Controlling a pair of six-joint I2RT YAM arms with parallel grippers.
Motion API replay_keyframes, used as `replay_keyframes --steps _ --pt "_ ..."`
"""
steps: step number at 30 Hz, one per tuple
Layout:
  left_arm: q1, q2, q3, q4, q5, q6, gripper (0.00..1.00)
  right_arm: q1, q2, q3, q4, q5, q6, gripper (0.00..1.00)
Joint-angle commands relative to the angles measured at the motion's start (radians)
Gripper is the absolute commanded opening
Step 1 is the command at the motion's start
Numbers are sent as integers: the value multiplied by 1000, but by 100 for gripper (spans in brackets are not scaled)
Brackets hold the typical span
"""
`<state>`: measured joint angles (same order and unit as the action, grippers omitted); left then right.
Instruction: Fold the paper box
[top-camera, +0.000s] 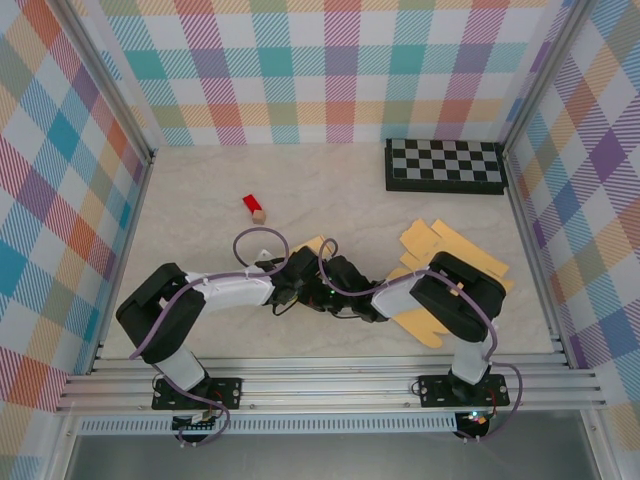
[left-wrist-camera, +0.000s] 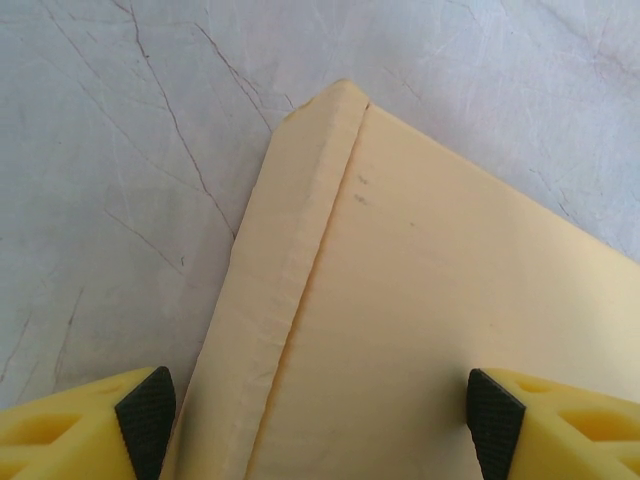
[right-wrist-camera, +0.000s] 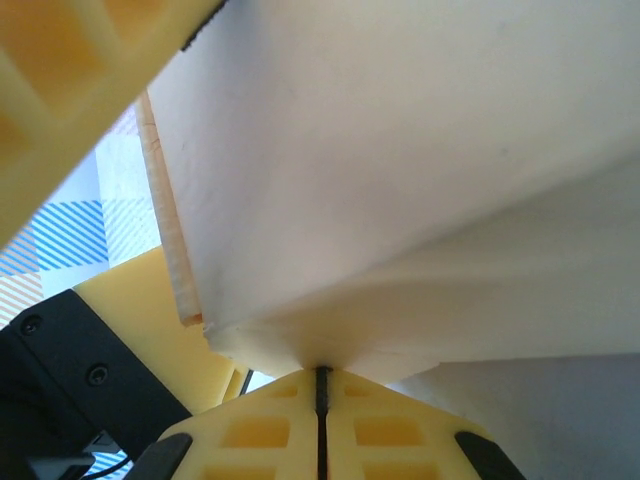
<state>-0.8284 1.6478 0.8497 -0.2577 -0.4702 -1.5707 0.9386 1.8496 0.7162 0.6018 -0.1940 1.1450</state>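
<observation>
The paper box (top-camera: 452, 250) is a small tan cardboard piece near the centre, and both arms meet over it. My left gripper (top-camera: 298, 276) is open above a panel of the paper box (left-wrist-camera: 430, 300) that has a creased, folded edge strip (left-wrist-camera: 290, 260). Its black pads (left-wrist-camera: 146, 416) straddle that panel without closing on it. My right gripper (right-wrist-camera: 322, 378) is shut, its jaw tips pinching an edge of the paper box (right-wrist-camera: 400, 170), whose pale underside lifts above them. The right gripper (top-camera: 338, 278) sits right beside the left one.
A black and white chequered board (top-camera: 445, 165) lies at the back right. A small red block (top-camera: 253, 206) rests at the left of the middle. Plaid walls and metal rails (top-camera: 330, 372) enclose the table. The left gripper's yellow finger (right-wrist-camera: 70, 100) crosses the right wrist view's upper left.
</observation>
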Motion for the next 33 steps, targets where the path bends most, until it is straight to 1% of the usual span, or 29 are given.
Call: replay_keyframes --steps 1,3,6,7,10,12,13,16,18,22,25,27,30,32,33 --pt "13 64 -42 -71 102 -14 77 19 -24 -28 -29 34 34 11" --pt "22 58 -47 -74 103 -1 77 18 -117 -51 -113 71 -12 15" --pt "38 49 -52 -78 99 32 77 10 -289 -42 -320 131 -151 18" --pt "43 45 -52 -83 97 47 77 2 -347 -23 -426 165 -209 21" --pt "63 27 -46 -104 88 100 77 -63 -471 36 -696 231 -357 34" --pt "74 16 -36 -114 89 142 77 -133 -516 63 -808 255 -443 44" --pt "80 11 -30 -117 93 169 77 -182 -527 76 -846 246 -478 48" --pt "91 11 9 -150 112 232 79 -300 -514 122 -897 176 -566 51" --pt "94 13 39 -174 124 265 81 -326 -477 170 -913 158 -626 53" --pt "94 -5 97 -228 125 344 85 -336 -341 267 -911 94 -737 56" --pt "95 -30 141 -288 127 409 88 -336 -247 335 -937 70 -766 56" --pt "96 -50 159 -323 134 448 90 -336 -223 347 -938 65 -757 56" --pt "100 -82 186 -362 166 515 91 -335 -218 338 -931 22 -731 56" --pt "103 -102 211 -401 154 559 92 -333 -216 346 -962 3 -718 56" --pt "110 -115 217 -397 152 604 92 -329 -220 348 -979 2 -709 56"
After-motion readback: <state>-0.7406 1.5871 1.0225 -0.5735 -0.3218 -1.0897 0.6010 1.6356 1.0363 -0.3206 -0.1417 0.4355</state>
